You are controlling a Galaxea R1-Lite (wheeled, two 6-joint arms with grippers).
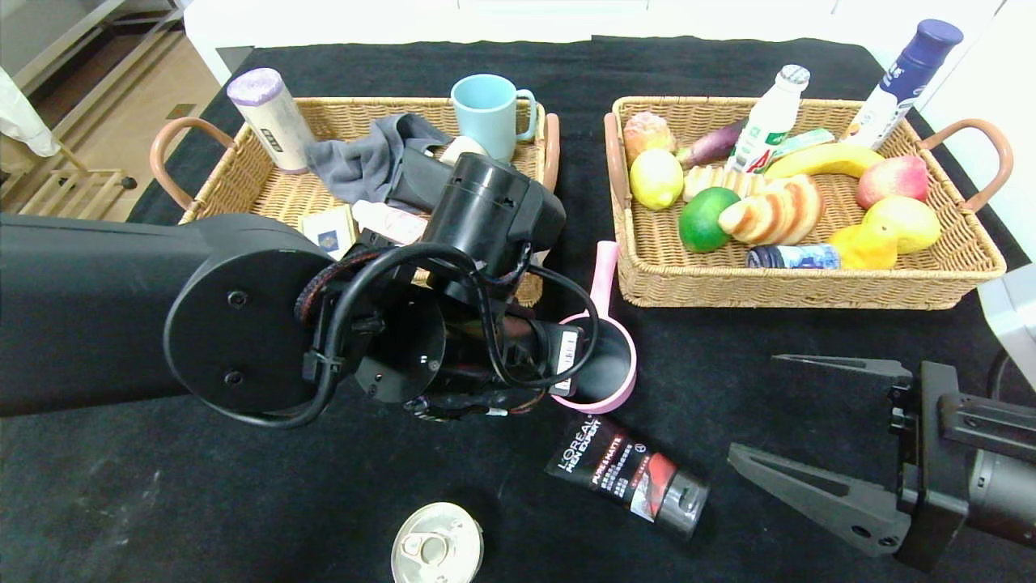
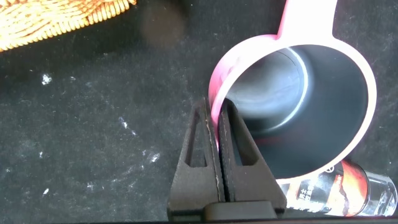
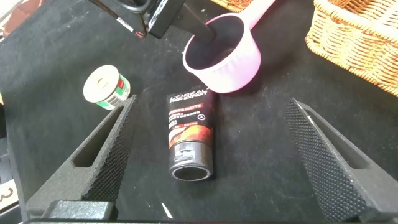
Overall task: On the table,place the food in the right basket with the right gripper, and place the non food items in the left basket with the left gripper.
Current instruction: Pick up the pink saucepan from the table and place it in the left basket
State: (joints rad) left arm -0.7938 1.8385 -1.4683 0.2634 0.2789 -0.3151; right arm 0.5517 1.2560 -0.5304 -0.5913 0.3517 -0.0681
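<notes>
My left gripper is closed on the rim of the pink scoop, one finger inside the bowl and one outside; the scoop sits on the black table in the gap just in front of the two baskets, its handle pointing up between them. My right gripper hovers low at the near right with its jaws spread wide and nothing between them. To the left of it lies the black face-wash tube, just beside the scoop. The tin can lies near the table's front edge. The left basket holds a mug, a cloth and a roll; the right basket holds fruit, bread and bottles.
</notes>
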